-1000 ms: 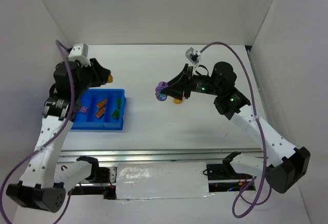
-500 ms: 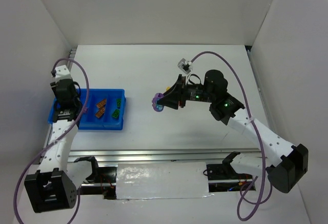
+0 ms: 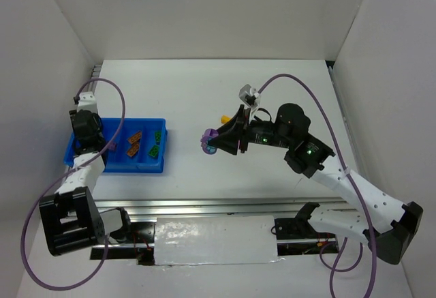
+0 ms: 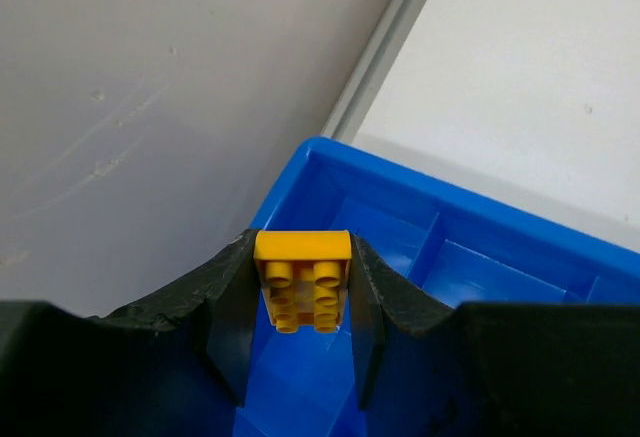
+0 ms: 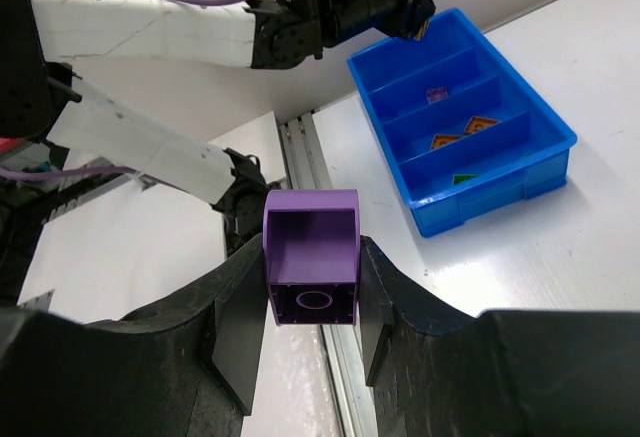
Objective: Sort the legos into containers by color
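Status: left gripper (image 4: pixel 300 302) clamps a yellow brick (image 4: pixel 301 257) over the tray (image 4: pixel 420 202), above what looks like its left end compartment, so that drop should be straight down. Right gripper (image 5: pixel 311 302) pinches a purple brick (image 5: pixel 311 247), hollow side to the lens, well right of the tray. Purple's compartment sits second from the tray's left end, left of the green and orange ones, so the left gripper is nearer.
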`<state>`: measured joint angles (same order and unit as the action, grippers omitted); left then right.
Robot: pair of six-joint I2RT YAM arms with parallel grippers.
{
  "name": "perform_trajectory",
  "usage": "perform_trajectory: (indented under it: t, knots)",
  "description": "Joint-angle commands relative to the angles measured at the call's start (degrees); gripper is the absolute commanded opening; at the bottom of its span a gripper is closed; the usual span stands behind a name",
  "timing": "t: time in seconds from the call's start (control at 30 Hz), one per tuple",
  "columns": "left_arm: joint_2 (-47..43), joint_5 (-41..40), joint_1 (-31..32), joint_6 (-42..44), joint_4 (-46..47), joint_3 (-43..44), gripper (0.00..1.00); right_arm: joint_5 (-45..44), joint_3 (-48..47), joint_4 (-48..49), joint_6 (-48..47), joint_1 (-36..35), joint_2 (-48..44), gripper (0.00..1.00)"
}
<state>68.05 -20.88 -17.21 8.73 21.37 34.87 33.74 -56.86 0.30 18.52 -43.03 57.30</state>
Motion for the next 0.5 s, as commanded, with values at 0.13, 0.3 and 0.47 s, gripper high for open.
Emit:
perform_trajectory:
  t: [0.13,0.3,0.47]
  knots:
    - [5.24,0.05,-1.33,1.55,10.19,-2.53,0.17,-1.22,-0.71,0.14,-1.03,-0.66,-2.54,0.0]
    - [6.92,-2.23,-2.29,-0.2,11.06,-2.97,0.29,-0.87,-0.79,0.32,-1.03,-0.83,-2.01,0.0]
    - [7.36,-3.72,-4.76,-4.77,13.0,-4.38,0.56,-0.78,-1.06,0.14,-1.21,-0.92,-1.66,0.0]
